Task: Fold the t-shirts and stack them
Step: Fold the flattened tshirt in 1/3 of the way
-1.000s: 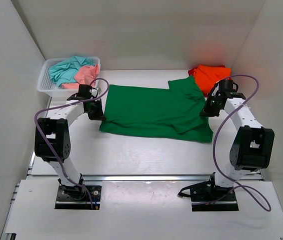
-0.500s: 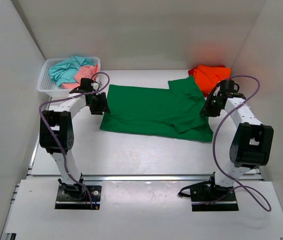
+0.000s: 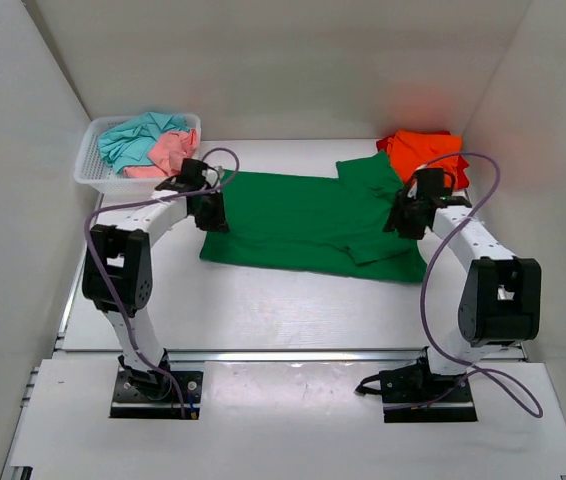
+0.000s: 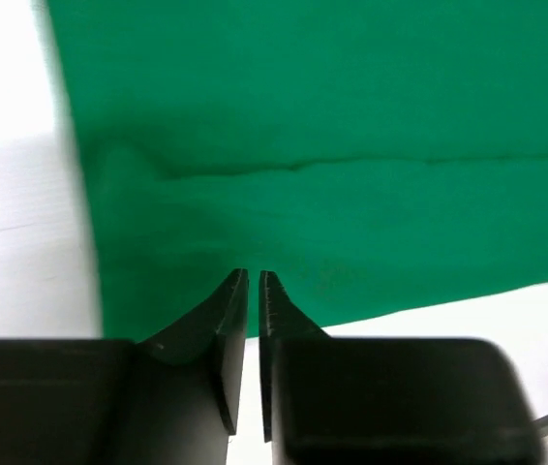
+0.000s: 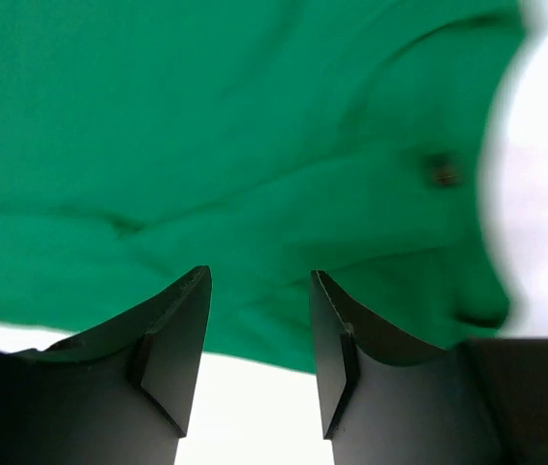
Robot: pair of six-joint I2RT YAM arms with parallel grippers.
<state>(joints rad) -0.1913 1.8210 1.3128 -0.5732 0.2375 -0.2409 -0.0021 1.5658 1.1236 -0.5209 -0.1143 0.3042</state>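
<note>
We see the green shirt (image 3: 303, 225) spread flat across the middle of the bench (image 3: 263, 300), layered at its right end. The left gripper (image 4: 253, 276) hovers over its left edge, jaws a slit apart and empty. The right gripper (image 5: 259, 276) hangs released over the right end.

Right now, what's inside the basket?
The basket holds a bunched teal shirt with a pink shirt at its right side. They cover the basket floor, so anything lying underneath them cannot be seen.
</note>
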